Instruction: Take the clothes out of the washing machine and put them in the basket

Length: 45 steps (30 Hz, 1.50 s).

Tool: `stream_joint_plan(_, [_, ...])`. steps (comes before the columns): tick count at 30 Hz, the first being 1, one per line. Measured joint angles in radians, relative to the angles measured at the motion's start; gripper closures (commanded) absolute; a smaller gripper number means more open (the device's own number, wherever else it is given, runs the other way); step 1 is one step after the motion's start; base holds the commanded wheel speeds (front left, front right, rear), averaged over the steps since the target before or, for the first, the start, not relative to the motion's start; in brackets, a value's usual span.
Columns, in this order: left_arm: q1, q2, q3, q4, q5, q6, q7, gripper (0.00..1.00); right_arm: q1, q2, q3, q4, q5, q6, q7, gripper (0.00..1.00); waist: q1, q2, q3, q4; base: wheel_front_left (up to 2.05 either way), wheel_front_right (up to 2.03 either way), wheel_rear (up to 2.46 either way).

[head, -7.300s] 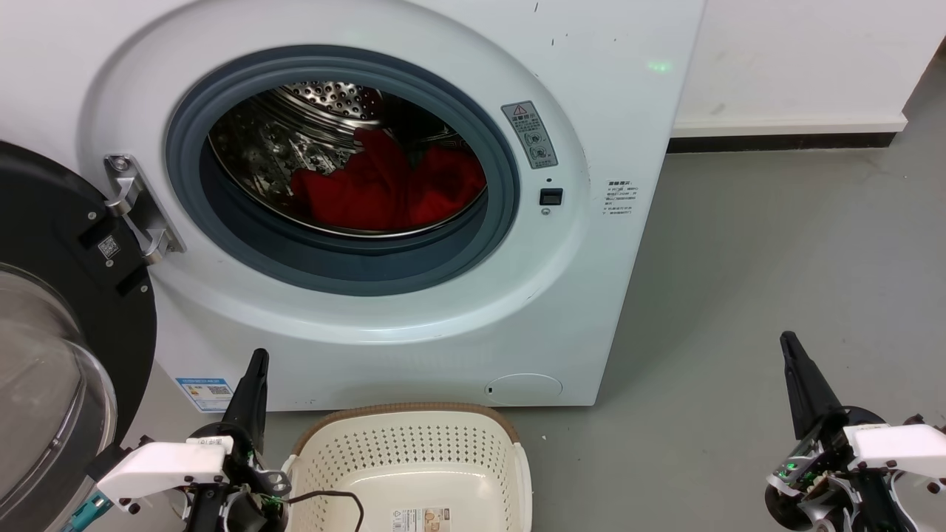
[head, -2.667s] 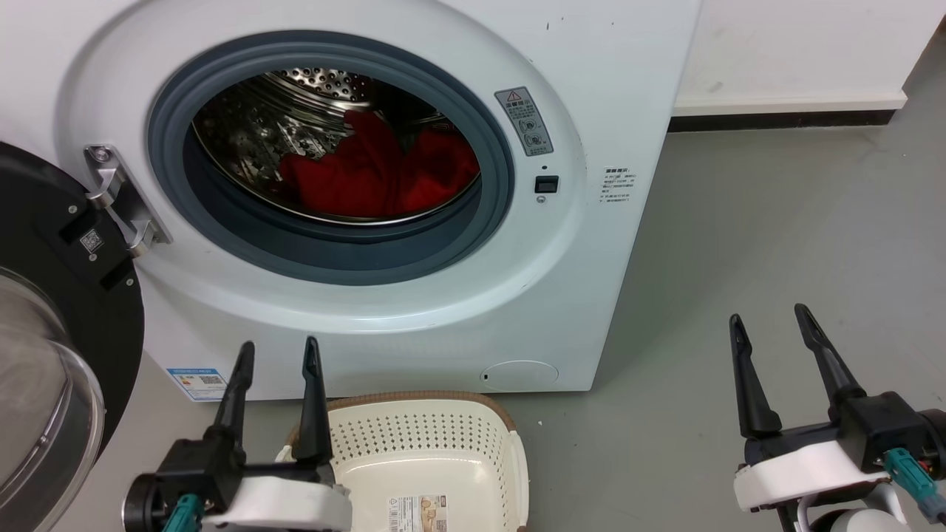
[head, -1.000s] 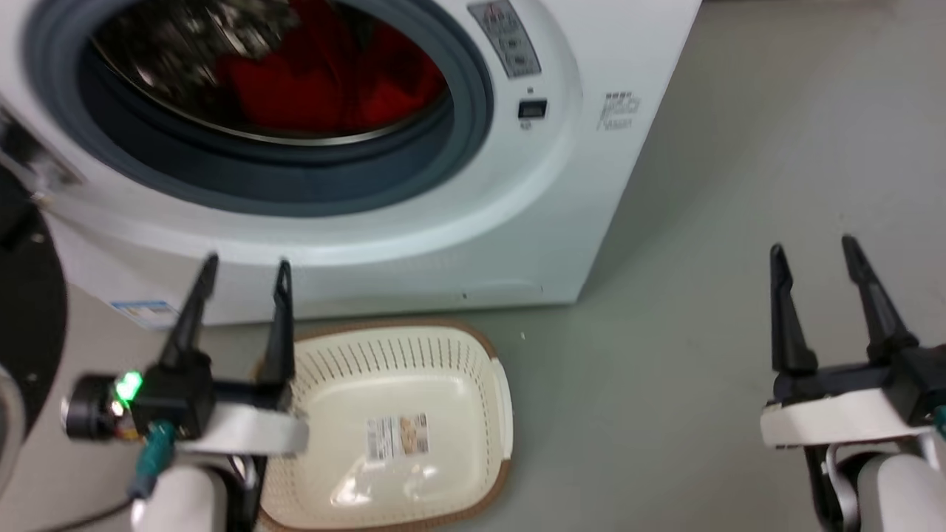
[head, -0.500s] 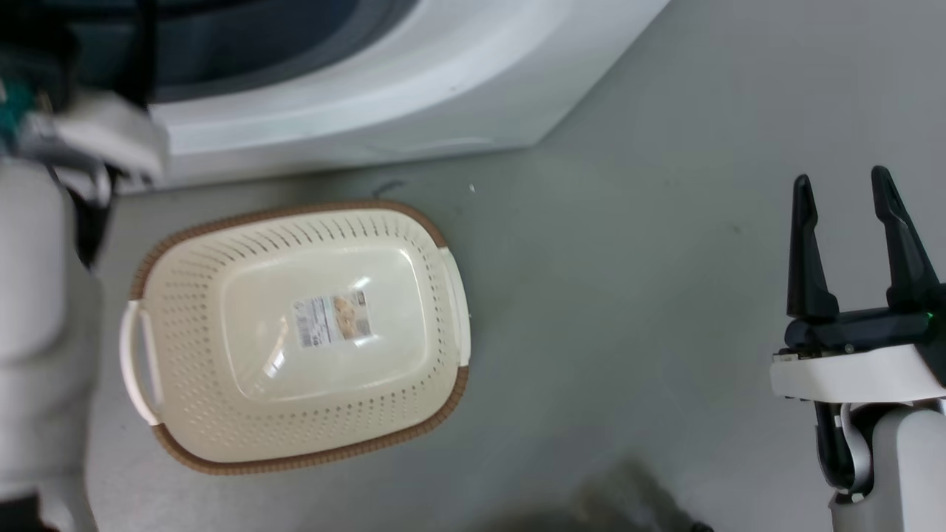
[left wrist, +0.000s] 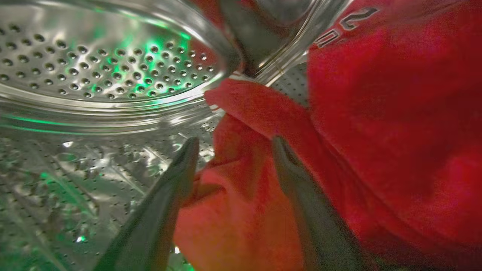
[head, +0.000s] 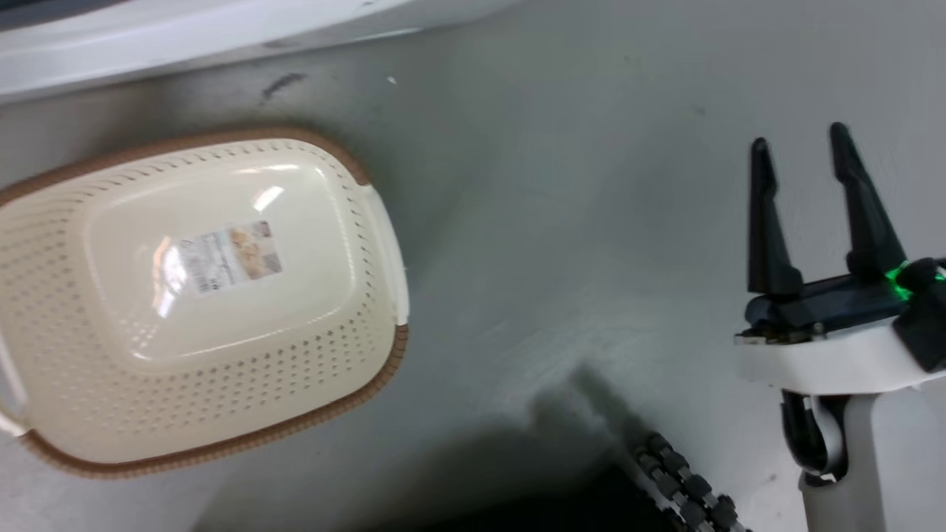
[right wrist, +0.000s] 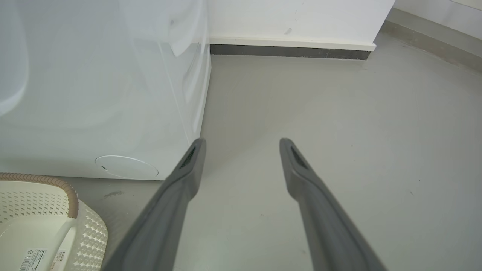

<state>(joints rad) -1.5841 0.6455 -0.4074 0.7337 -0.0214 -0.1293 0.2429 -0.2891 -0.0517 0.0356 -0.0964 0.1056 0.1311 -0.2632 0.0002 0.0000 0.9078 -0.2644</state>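
**Item 1: left gripper** (left wrist: pixel 235 142). We log it inside the drum (left wrist: pixel 94 56). Its fingers (left wrist: pixel 177 180) are spread wide, and a raised fold of the clothes (left wrist: pixel 376 131) stands between them. Nothing is clamped yet. One finger lies at the fold's edge beside bare steel, the other over red cloth.

**Item 2: clothes.** A red heap rests on the drum's lower wall, with dark printed characters near its top. We cannot tell where one garment ends and the other begins.

**Item 3: right gripper** (head: pixel 800 140). Its fingers are apart and hold nothing. It hangs over bare floor (head: pixel 554 185), well apart from the basket (head: pixel 222 395).

**Item 4: basket.** It holds nothing but its label (head: pixel 229 255). It stands on the floor just before the foot of the washer (right wrist: pixel 94 94).

**Risks, as we judge them:**
- Closing on this fold alone may give a thin bite, and the cloth could slide out on the pull.
- The garments look tangled. Both may come out together, snag on the drum's lip and drop to the floor short of the basket.
- One finger sits close to the perforated steel, so pushing deeper could scrape it.
- The basket looks light, and a swinging load could shove or tip it.
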Motion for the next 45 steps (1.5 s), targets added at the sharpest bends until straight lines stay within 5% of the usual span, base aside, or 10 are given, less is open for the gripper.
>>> stream_joint_plan(6, [-0.172, 0.090, -0.104, 0.108, -0.033, 0.000, 0.105, 0.00, 0.001, 0.001, 0.035, -0.004, 0.020, 0.000, 0.000, 0.00, -0.0001, 0.0000, 0.068, -0.067, 0.00, 0.00, 0.00])
stream_joint_plan(22, [-0.308, 0.140, -0.303, 0.239, -0.226, -0.001, 0.261, 0.00, 0.066, 0.001, 0.047, -0.048, 0.019, 0.000, 0.000, 0.00, -0.0004, 0.0000, 0.117, -0.104, 0.00, 0.00, 0.00])
stream_joint_plan(23, [-0.309, 0.140, -0.307, 0.242, -0.239, -0.001, 0.265, 0.57, 0.066, 0.001, 0.049, -0.050, 0.019, 0.000, 0.000, 0.00, -0.0004, 0.0000, 0.117, -0.103, 0.00, 0.00, 0.00])
stream_joint_plan(24, [-0.310, 0.141, -0.315, 0.244, -0.253, -0.001, 0.266, 1.00, 0.066, 0.001, 0.050, -0.052, 0.020, 0.000, 0.000, 0.00, -0.0004, 0.0000, 0.117, -0.103, 0.00, 0.00, 0.00])
stream_joint_plan(37, [-0.340, 0.160, -0.378, 0.238, -0.311, -0.001, 0.091, 1.00, 0.024, 0.001, 0.019, -0.050, 0.014, 0.000, 0.000, 0.00, -0.0002, 0.0000, 0.096, -0.092, 0.00, 0.00, 0.00])
stream_joint_plan(45, [-0.212, 0.090, -0.382, 0.280, -0.360, 0.007, -0.118, 1.00, 0.011, 0.001, -0.043, -0.022, -0.040, 0.000, 0.000, 0.00, -0.0002, 0.0000, 0.018, -0.055, 0.00, 0.00, 0.00])
